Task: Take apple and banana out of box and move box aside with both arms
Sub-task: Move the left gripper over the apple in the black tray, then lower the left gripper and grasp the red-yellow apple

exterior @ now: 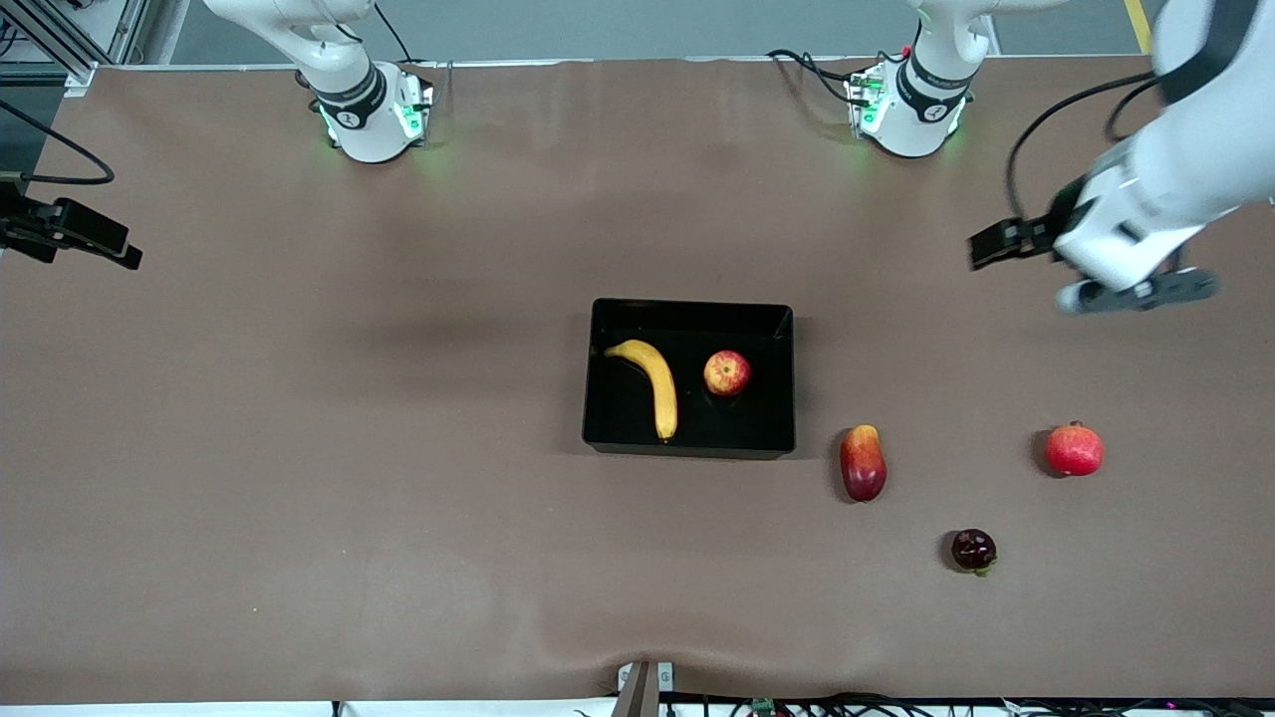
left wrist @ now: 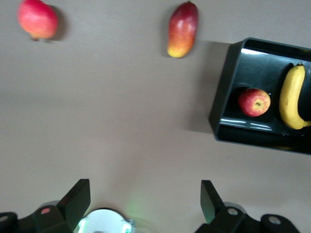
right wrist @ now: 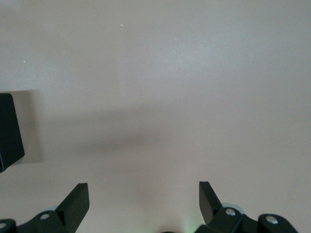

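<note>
The black box (exterior: 689, 309) sits mid-table. The yellow banana (exterior: 657, 383) and the red-yellow apple (exterior: 727, 373) lie inside it, side by side and apart. The left wrist view also shows the box (left wrist: 224, 99), the apple (left wrist: 254, 102) and the banana (left wrist: 291, 97). My left gripper (exterior: 1141, 292) is open and empty, up in the air over bare table at the left arm's end (left wrist: 146, 199). My right gripper (right wrist: 144, 199) is open and empty over bare table, with a corner of the box (right wrist: 9, 131) at that view's edge. It is at the edge of the front view.
A red-yellow mango (exterior: 863, 463) lies just outside the box toward the left arm's end. A red pomegranate (exterior: 1075, 449) lies farther toward that end. A small dark fruit (exterior: 973, 550) lies nearer the front camera. My black right gripper is at the right arm's end.
</note>
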`<state>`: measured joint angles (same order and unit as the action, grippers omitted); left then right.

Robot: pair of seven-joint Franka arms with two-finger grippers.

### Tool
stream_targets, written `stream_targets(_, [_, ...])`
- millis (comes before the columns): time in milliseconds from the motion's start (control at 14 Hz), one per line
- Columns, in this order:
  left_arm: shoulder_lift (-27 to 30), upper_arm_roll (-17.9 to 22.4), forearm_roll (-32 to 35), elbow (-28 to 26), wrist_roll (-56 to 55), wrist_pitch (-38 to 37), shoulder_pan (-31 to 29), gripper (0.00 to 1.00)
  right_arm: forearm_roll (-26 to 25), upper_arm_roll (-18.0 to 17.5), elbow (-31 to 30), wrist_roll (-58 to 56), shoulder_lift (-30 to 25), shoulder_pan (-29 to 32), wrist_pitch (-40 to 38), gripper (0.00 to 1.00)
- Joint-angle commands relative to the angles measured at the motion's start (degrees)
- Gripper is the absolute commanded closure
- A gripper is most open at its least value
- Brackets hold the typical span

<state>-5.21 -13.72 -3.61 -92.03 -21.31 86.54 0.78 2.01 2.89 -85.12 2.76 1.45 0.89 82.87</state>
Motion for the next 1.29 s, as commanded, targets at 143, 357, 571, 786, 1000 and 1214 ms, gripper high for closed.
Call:
stream_targets(143, [-6.9,-7.88,-0.52,-4.02,-13.46,12.74,0.97,0.0,-0.52,-0.34,0.92,-0.56,0.22,0.34,-0.69,0.0])
stream_targets(357, [-13.75,-8.25,1.84,-4.03,-26.46,22.76,7.37,0.0,-0.52,-0.25,1.01,-0.56,0.13,0.43,-0.69,0.0])
stream_targets(571, [-20.87,-8.34,6.59,-2.81,-36.49,30.43,12.12,0.0,-0.52,-0.34,1.01,-0.56,0.22,0.34,-0.69,0.0])
stream_targets(786, [-25.89,-8.25,9.75,-2.37,-43.7,35.18,14.42,0.0,-0.43,-0.34,0.92,-0.56,0.22,0.26,-1.48,0.0])
stream_targets(1000, [-29.49,-8.25,13.71,-2.63,-48.55,37.3,14.95,0.0,-0.52,-0.34,0.92,-0.56,0.22,0.26,-1.48,0.0])
stream_targets(1214, [-32.04,-8.25,15.39,-2.54,-50.23,37.74,15.21,0.0,-0.43,-0.34,0.92,-0.56,0.22,0.26,-1.48,0.0])
